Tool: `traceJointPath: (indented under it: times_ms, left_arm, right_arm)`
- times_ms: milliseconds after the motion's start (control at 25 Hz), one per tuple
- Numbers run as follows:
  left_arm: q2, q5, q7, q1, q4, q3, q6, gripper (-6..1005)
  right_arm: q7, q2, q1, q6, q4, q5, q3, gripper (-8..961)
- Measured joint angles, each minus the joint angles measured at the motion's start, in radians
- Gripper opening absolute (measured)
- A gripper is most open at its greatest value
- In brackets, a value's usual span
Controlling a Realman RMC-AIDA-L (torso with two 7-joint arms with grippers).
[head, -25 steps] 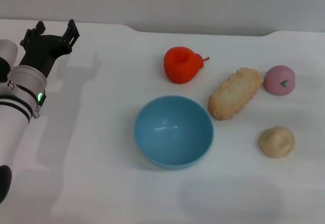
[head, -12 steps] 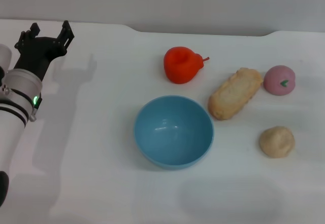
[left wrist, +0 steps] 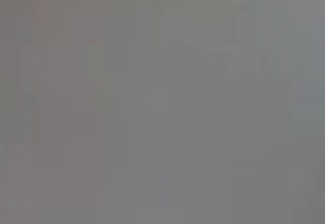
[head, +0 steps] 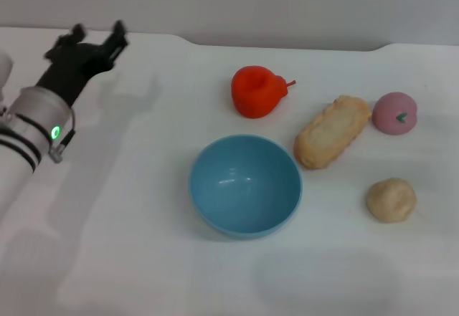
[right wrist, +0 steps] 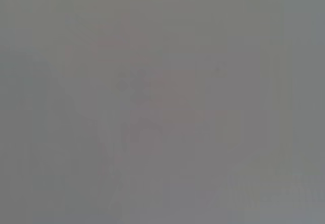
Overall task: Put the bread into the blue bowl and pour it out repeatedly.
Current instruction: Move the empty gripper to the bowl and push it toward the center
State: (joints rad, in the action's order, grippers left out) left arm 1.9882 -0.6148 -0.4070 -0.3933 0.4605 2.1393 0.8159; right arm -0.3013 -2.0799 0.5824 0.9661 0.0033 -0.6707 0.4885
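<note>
bread (head: 332,131) lies beside blue bowl (head: 245,185); left hand (head: 96,35) spread, far off.

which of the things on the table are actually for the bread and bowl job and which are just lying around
For the job:
bread, lying on the table beside the bowl, not in it
blue bowl, upright with nothing in it
left gripper, open, far off at the table's left rear

Just lying about:
red-orange fruit
pink fruit
round beige lump
</note>
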Motion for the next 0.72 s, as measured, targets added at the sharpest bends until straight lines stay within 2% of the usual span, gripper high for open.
traceJointPath:
  times_ms: [200,400,520,720]
  left_arm:
    - [-0.08,0.231,-0.177,0.004,0.173,-0.007,-0.168,777]
    - [-0.175,0.524,-0.44,0.028,0.463,-0.008,-0.475,776]
    - [-0.2,0.652,-0.5,0.08,0.647,-0.017,-0.635,776]
    - [-0.226,0.694,-0.484,0.187,0.914,-0.034,-0.815,775]
  right_arm:
    - [0.002,0.0,-0.002,0.002,0.015,-0.002,0.001,420]
    - [0.004,0.0,-0.011,-0.002,0.02,-0.002,0.004,420]
    - [0.005,0.0,-0.017,-0.003,0.02,-0.002,0.004,420]
    - [0.005,0.0,-0.023,-0.003,0.019,-0.002,0.004,420]
